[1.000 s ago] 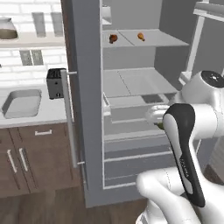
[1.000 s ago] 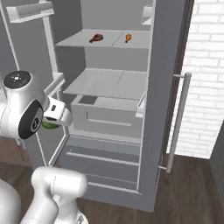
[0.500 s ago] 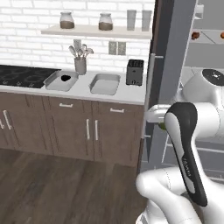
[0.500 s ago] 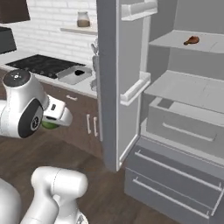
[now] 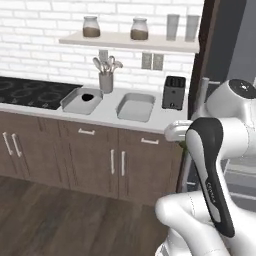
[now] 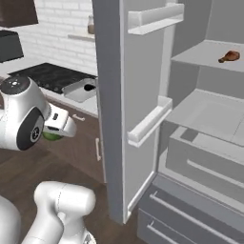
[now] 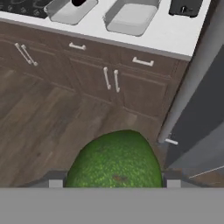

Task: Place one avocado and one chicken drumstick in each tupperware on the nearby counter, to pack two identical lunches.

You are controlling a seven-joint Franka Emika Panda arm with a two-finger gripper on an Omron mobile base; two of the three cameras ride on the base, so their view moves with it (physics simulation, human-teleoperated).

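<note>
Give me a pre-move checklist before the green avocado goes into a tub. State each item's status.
1. Green avocado held in the tool: ok, it sits between the fingertips.
2. Right tupperware empty: ok, nothing seen inside.
3. Left tupperware contents: a dark item, likely the black avocado, already lies in it, so aim for the right one.
4. Tool above the counter: not ok, it hangs over the floor in front of the cabinets.
5. Toaster beside the right tub: ok, apart from it.
6. Drumstick fetched: not ok, on the fridge shelf.

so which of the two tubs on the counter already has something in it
The left tupperware, beside the stovetop: a dark item lies inside it. The right tupperware, nearer the toaster, looks empty.
</note>
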